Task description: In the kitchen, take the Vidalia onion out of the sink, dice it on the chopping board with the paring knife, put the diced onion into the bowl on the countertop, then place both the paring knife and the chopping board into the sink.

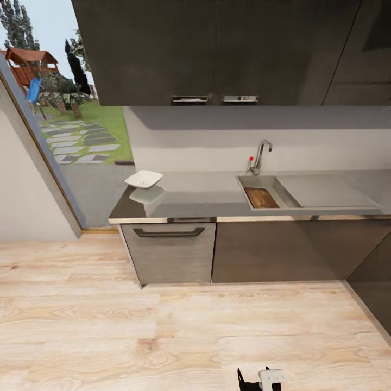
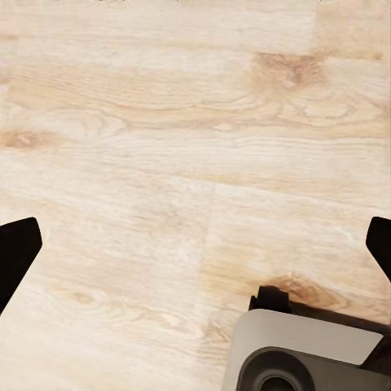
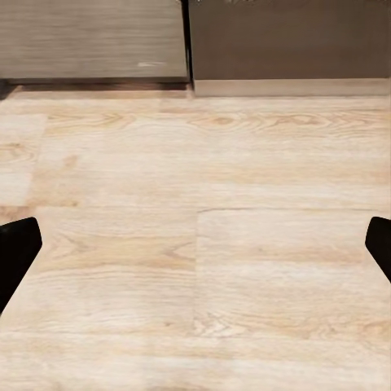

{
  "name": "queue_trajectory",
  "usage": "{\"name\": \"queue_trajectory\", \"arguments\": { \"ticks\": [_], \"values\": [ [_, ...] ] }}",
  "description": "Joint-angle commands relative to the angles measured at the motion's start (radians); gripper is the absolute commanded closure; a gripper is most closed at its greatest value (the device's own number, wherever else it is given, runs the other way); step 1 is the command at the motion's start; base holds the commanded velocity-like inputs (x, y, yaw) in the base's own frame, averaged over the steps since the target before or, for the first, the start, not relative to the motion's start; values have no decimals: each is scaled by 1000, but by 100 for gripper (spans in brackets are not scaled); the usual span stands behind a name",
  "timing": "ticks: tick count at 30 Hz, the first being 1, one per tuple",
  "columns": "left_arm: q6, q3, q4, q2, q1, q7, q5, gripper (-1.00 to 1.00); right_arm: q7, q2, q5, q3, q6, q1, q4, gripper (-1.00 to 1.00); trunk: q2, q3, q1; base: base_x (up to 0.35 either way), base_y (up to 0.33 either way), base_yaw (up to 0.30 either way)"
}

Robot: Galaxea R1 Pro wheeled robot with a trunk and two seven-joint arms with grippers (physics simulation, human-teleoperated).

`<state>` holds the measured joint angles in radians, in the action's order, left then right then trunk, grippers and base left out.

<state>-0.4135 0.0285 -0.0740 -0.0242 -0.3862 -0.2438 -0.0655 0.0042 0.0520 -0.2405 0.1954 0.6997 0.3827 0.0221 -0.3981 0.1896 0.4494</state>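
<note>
Head view: a kitchen run stands across the middle of the frame, its long glossy grey worktop (image 1: pixel 217 195) carrying a shallow white bowl (image 1: pixel 144 178) near the left end, its reflection showing in the surface below it. Right of centre, the steel sink (image 1: pixel 288 203) holds the brown chopping board (image 1: pixel 261 197), which lies flat in the basin's left part; the drainboard stretches away to the right. A curved chrome faucet (image 1: pixel 262 153) with a red knob rises behind the basin. Dark wall cabinets (image 1: pixel 217 51) fill the top of the frame, and a grey drawer front (image 1: pixel 169 252) with a dark handle sits under the bowl's end of the worktop. At upper left a glass opening looks out on grass and stepping stones. Pale wooden floor (image 1: pixel 163 326) covers the lower half. At the bottom edge, right of centre, a small dark and white part of the robot pokes in (too little to tell which arm, or how its jaws stand).

Left wrist view: the left gripper (image 2: pixel 195 248) has its jaws spread wide, dark tips at the frame's two side edges, nothing between them but floor planks. A grey part of the robot shows at lower right.

Right wrist view: the right gripper (image 3: pixel 195 248) is likewise wide apart and empty, over the floor, with the cabinet bases along the top edge.
</note>
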Motion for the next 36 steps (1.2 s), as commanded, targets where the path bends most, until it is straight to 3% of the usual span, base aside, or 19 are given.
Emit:
{"name": "queue_trajectory", "arguments": {
  "ticks": [1, 36],
  "values": [
    [-8, 2, -4, 0, -2, 3, -7, -100, 0, 0, -8, 9, 3, 1, -1, -100, -2, 0, 1, 0, 0, 0],
    [-8, 2, -4, 0, -2, 3, -7, -100, -33, -3, -7, 10, 3, 1, -1, -100, -2, -55, 1, 0, 0, 0]
  ]
}}
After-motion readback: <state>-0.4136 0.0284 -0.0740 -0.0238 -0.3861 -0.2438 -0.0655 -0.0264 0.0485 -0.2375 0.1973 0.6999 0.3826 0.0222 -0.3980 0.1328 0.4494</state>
